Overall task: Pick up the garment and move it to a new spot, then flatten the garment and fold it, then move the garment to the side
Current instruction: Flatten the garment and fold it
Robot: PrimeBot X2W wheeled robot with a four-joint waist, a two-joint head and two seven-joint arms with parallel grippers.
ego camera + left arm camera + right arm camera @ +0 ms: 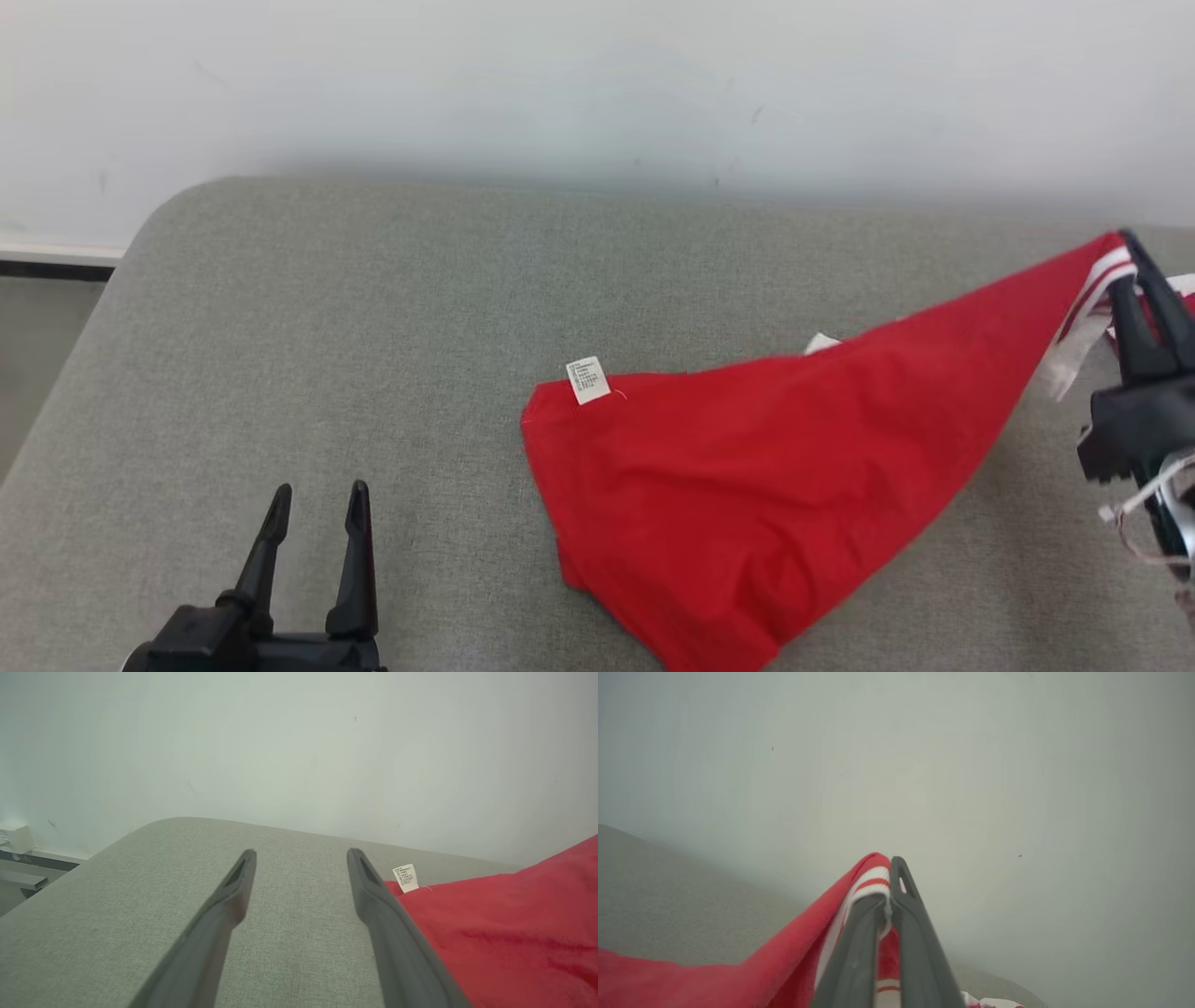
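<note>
where: red garment lies on grey cushion, its right corner lifted | right claw: clenched on the striped hem there | left claw: spread wide, empty, apart from the cloth | handling: looks light, soft, floppy; likely best gripped at a hem or corner, such as beside the white label
</note>
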